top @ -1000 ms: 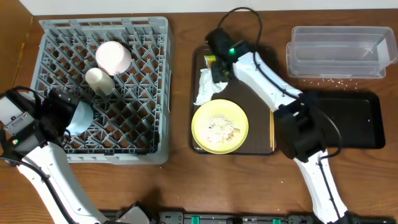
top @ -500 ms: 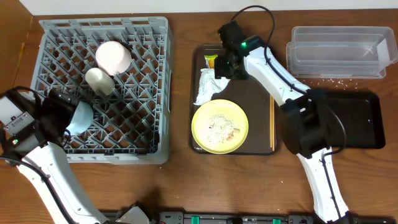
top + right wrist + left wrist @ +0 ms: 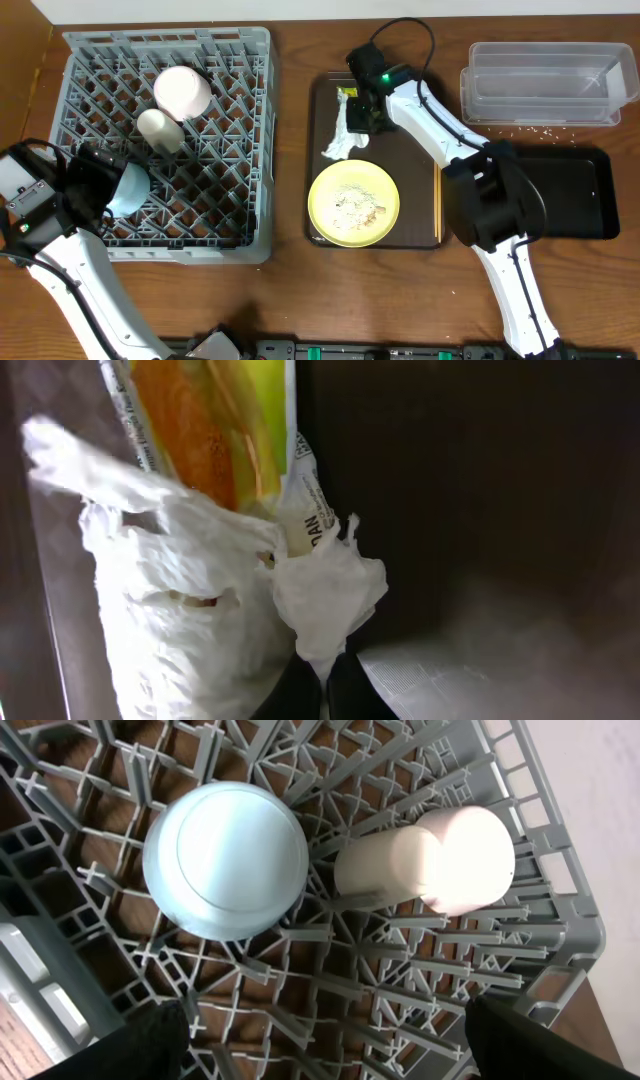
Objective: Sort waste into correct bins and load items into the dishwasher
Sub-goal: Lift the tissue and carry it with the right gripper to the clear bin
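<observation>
big grey dish rack point(image 3: 168, 40) on the left, light blue bowl point(image 3: 225, 860) lying in it bottom up, and the left gripper point(image 3: 330, 1040) hangs over it with fingers spread wide, nothing in them. the action is on the dark brown serving tray point(image 3: 410, 190): this is the waste-sorting step. the right gripper point(image 3: 322, 685) is down at the far left of the tray, fingers drawn in close, and they look pinched on a twisted corner of the crumpled white paper napkin point(image 3: 190, 630).

from overhead the napkin point(image 3: 338, 140) is a drawn-out strip. its long axis runs from the tray's far edge toward the pale yellow plate point(image 3: 322, 215), and its lower end lies just beside the plate's rim. the yellow-green-orange wrapper point(image 3: 210, 420) lies along the same line, touching the napkin's far end and partly tucked under it.

next move, as i read it: lift straight up so the napkin peels off the wrapper without dragging it, then swing right to the clear tub point(image 3: 548, 100) or the black tray point(image 3: 575, 195). which bin takes paper, i cannot tell.
</observation>
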